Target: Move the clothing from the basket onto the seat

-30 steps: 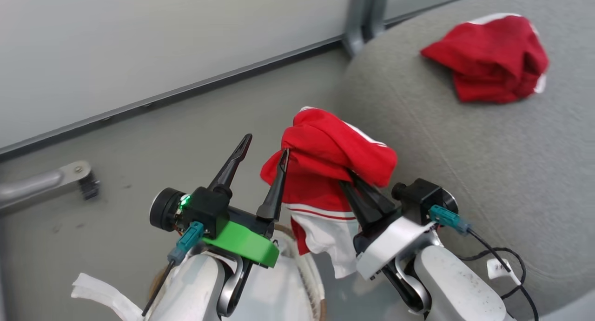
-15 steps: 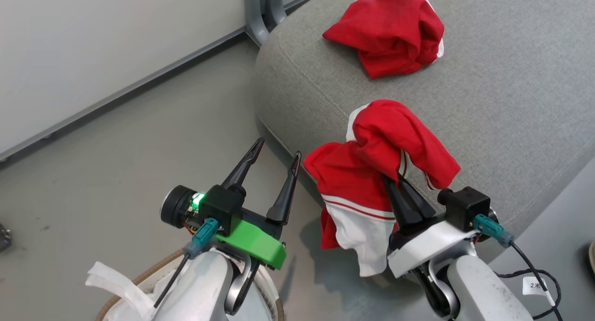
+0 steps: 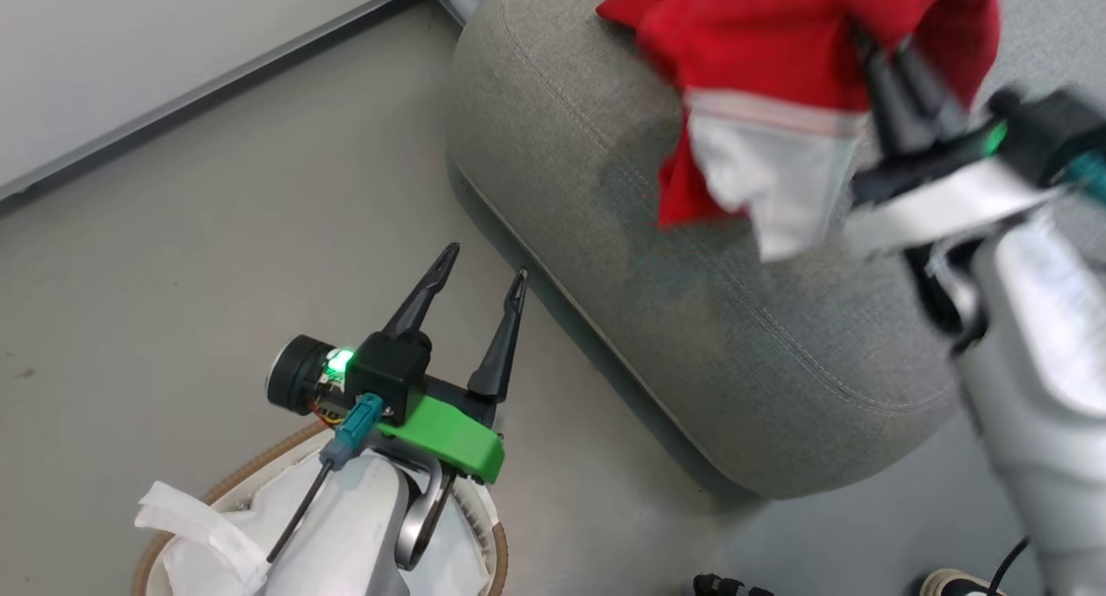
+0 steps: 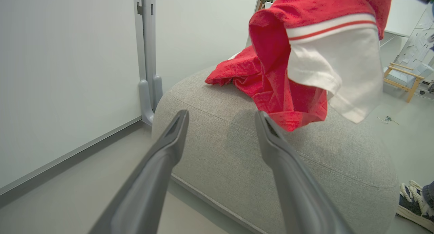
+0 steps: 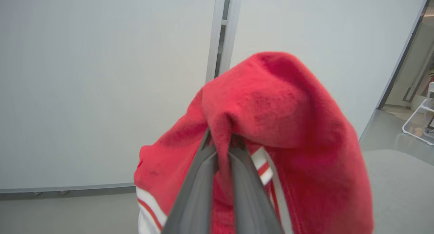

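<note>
Status: transfer mostly done, release pending.

- Right hand (image 5: pixel 219 144) is clamped on a bunched fold of the clothing (image 3: pixel 778 34). The fingers are pinched tight with red fabric between them.
- The garment is out of the basket (image 3: pixel 233 479) and hangs over the seat (image 3: pixel 734 337), above its far part. Its white panel and striped trim dangle lowest.
- It casts a shadow on the cushion beneath. The bottom hem looks just off the fabric, but I can't tell for sure whether it touches.
- Another red piece (image 4: pixel 227 71) lies on the seat's far side, partly behind the hanging one, so it looks already delivered.
- Left hand (image 3: pixel 485 262) has its fingers spread with nothing between them. It sits above the floor at near left, between basket and seat.
- The basket is at the near-left corner, mostly covered by the left forearm. What shows inside is white cloth (image 3: pixel 190 527), and no red is visible. I can't tell what's under the arm.

Remaining, by my read: lower the right hand onto the cushion, let go and pull clear without dragging the garment off the near edge. Then check the basket for more red.
</note>
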Tool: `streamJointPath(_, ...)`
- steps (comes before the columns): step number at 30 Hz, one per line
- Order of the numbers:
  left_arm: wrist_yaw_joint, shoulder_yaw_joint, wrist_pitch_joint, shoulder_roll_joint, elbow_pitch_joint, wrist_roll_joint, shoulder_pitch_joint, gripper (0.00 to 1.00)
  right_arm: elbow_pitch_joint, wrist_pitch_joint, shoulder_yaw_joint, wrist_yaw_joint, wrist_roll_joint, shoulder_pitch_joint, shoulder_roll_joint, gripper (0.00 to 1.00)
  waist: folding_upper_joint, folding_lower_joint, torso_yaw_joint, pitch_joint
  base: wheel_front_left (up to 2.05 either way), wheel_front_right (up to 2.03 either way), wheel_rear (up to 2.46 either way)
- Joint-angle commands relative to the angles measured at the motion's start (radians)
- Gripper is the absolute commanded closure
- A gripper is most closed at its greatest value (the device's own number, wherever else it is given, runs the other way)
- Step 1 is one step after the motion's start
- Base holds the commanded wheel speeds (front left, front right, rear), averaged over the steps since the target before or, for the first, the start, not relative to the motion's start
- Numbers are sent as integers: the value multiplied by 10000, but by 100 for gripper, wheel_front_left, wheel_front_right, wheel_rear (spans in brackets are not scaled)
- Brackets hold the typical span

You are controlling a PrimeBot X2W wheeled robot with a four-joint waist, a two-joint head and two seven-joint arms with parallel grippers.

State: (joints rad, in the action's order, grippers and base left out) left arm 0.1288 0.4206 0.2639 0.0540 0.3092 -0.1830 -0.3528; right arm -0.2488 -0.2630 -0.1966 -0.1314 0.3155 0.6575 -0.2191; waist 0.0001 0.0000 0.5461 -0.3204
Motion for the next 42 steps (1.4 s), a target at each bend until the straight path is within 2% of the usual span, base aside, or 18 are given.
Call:
streamJointPath(1,27,-66,7,126,-35,132,90,0,8,-25,228,14,50,595,-316,100,-1,0,-153,-260,0,0,0)
streamJointPath(10,29,120,7,237,-187,308,-456,0,-1138,-23,1482,14,-546,3444,-2162,100,-1,0,-1073,-1217,0,0,0)
streamJointPath(14,30,243,7,313,-165,231,-720,0,-2042,-23,2217,14,-1227,3883,-2570,100,-1,0,-1557,-1703,0,0,0)
streamJointPath(18,30,158,7,335,-259,230,-880,0,-3269,-25,3263,14,-1346,4000,-2612,100,-1,0,-2094,-2124,0,0,0)
streamJointPath(21,30,89,7,403,-288,320,-909,0,-3744,-23,3619,14,-1394,3881,-2715,100,-1,0,-2442,-2443,0,0,0)
streamJointPath(30,31,-96,7,407,-233,374,-938,0,-5036,-23,3619,14,-1174,2640,-1873,100,-1,0,-2944,-2846,0,0,0)
streamJointPath(31,31,-96,7,397,-216,370,-945,0,-5070,-23,3652,14,-1164,2543,-1820,86,-1,0,-2958,-2829,0,0,0)
streamJointPath(32,31,-120,7,390,-193,368,-963,0,-5082,-22,3700,14,-1170,2415,-1746,52,-1,0,-2962,-2787,0,0,0)
streamJointPath(33,31,-164,7,382,-181,382,-986,0,-5077,-23,3749,14,-1149,2286,-1652,52,-1,0,-2954,-2750,0,0,0)
streamJointPath(34,31,-215,7,374,-157,401,-995,0,-5024,-23,3827,14,-1133,2113,-1540,0,-1,0,-2934,-2691,0,0,0)
streamJointPath(42,31,-751,7,280,28,421,-566,0,-4087,-23,4041,14,-1239,619,-1008,0,-1,0,-2691,-1721,0,0,0)
